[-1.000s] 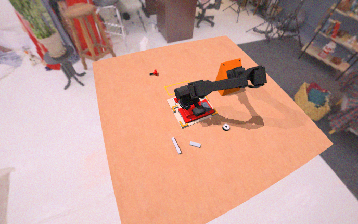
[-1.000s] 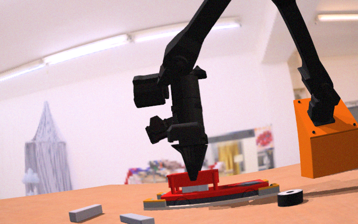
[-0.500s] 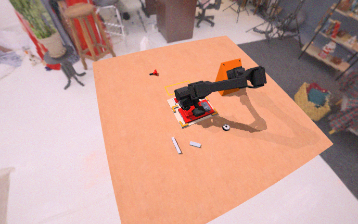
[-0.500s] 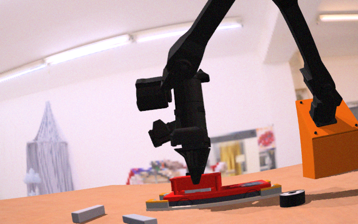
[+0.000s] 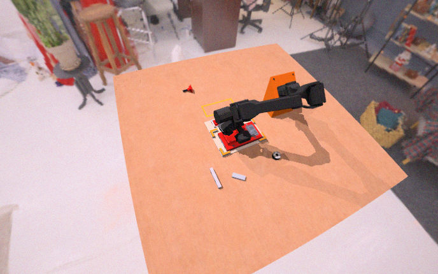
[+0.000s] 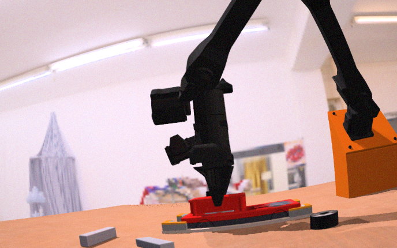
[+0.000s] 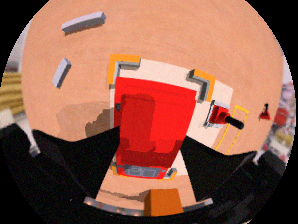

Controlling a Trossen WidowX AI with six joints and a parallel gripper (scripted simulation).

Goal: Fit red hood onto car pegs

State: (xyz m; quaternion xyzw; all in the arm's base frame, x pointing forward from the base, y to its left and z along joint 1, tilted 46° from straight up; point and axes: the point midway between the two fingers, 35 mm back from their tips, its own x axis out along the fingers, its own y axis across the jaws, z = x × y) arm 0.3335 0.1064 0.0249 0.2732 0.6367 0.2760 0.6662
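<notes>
Long ceiling light strips (image 6: 96,53) glow over white walls; a wooden stool (image 5: 106,38) stands beside a potted plant (image 5: 48,28); a dark cabinet (image 5: 214,22) sits farther back; shelves (image 5: 403,48) line the grey carpet (image 5: 342,71); a woven basket (image 5: 379,127) holds what may be cloth.
</notes>
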